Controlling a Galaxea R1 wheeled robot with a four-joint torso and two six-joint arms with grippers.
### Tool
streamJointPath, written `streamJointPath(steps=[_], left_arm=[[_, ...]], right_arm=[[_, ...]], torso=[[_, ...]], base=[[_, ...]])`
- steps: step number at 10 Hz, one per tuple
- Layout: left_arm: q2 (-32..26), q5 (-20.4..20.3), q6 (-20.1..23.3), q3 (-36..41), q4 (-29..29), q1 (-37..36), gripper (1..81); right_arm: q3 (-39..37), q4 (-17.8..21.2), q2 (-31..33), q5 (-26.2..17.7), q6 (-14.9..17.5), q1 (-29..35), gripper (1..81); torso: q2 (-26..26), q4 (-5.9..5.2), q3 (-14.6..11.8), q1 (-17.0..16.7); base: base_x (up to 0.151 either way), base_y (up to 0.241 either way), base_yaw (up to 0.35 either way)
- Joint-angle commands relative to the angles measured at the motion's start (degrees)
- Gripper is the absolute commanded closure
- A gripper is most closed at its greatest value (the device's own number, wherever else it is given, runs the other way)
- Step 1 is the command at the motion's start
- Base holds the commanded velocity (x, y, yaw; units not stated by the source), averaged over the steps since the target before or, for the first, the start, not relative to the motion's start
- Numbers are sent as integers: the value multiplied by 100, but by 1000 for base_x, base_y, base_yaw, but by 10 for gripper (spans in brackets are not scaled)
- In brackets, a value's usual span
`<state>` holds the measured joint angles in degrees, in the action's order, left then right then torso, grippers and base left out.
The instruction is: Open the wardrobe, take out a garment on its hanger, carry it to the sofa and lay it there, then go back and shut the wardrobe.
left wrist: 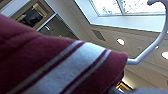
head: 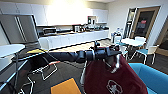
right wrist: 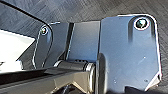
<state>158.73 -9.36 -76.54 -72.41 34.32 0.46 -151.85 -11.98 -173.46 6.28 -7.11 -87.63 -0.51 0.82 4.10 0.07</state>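
One garment (head: 110, 77) — dark red, white emblem on the chest — hangs nearest the camera from the left pincer (head: 110, 53), and that pincer is clamped. One white hanger (left wrist: 152, 42) hook curves above its striped collar. Just right, one blue sofa (head: 152, 77); beyond, two white chairs (head: 147, 51).

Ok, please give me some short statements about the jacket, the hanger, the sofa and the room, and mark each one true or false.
1. The jacket hangs from the left arm. True.
2. The jacket is green. False: it is dark red, with a white emblem.
3. The sofa is blue. True.
4. The hanger hook is black. False: it is white.
5. The jacket lies flat on the sofa. False: it hangs in front of it.
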Motion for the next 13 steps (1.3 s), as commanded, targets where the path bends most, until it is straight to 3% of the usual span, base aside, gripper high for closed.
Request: streamJointPath(steps=[1, 13], left_arm=[[10, -408, 166, 60, 128, -1061, 811], [-34, -391, 166, 78, 172, -1017, 811]], right_arm=[[33, 65, -33, -267, -10, 258, 10], [25, 65, -42, -267, -10, 249, 10]], torso=[[0, 0, 0, 0], [0, 0, 0, 0]], base=[[0, 0, -217], [0, 0, -219]])
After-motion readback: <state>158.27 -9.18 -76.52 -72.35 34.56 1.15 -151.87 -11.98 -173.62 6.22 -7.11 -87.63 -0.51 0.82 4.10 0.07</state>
